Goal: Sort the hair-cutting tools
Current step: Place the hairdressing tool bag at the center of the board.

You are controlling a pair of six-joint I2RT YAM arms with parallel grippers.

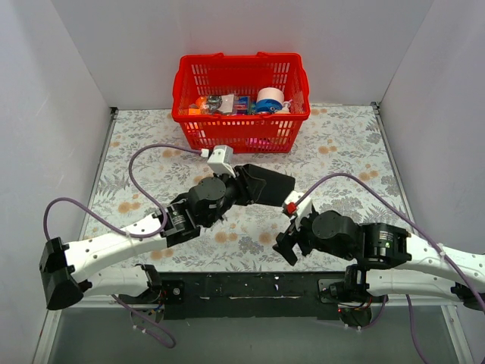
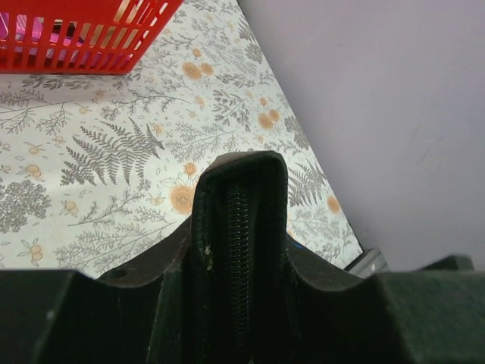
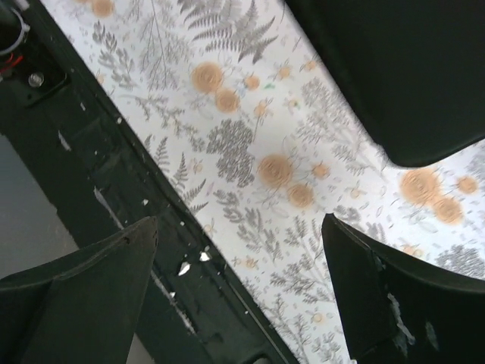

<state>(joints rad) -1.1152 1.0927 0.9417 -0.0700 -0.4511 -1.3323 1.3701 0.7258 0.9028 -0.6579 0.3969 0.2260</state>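
My left gripper [image 1: 241,184] is shut on the edge of a flat black pouch [image 1: 267,186] and holds it above the middle of the table. In the left wrist view the pouch [image 2: 239,199] stands upright between my fingers [image 2: 68,311], its zipper facing the camera. My right gripper [image 1: 286,247] hangs open and empty over the table's near edge, just right of and below the pouch. The right wrist view shows its jaws wide apart [image 3: 239,224], with the floral cloth and the black rail between them and the pouch [image 3: 402,68] at the upper right. No hair-cutting tools show in any view.
A red plastic basket [image 1: 182,114] with several mixed items stands at the back centre, also seen in the left wrist view [image 2: 76,38]. Floral cloth [image 1: 341,152] covers the table. A black mounting rail [image 3: 114,174] runs along the near edge. Grey walls enclose three sides.
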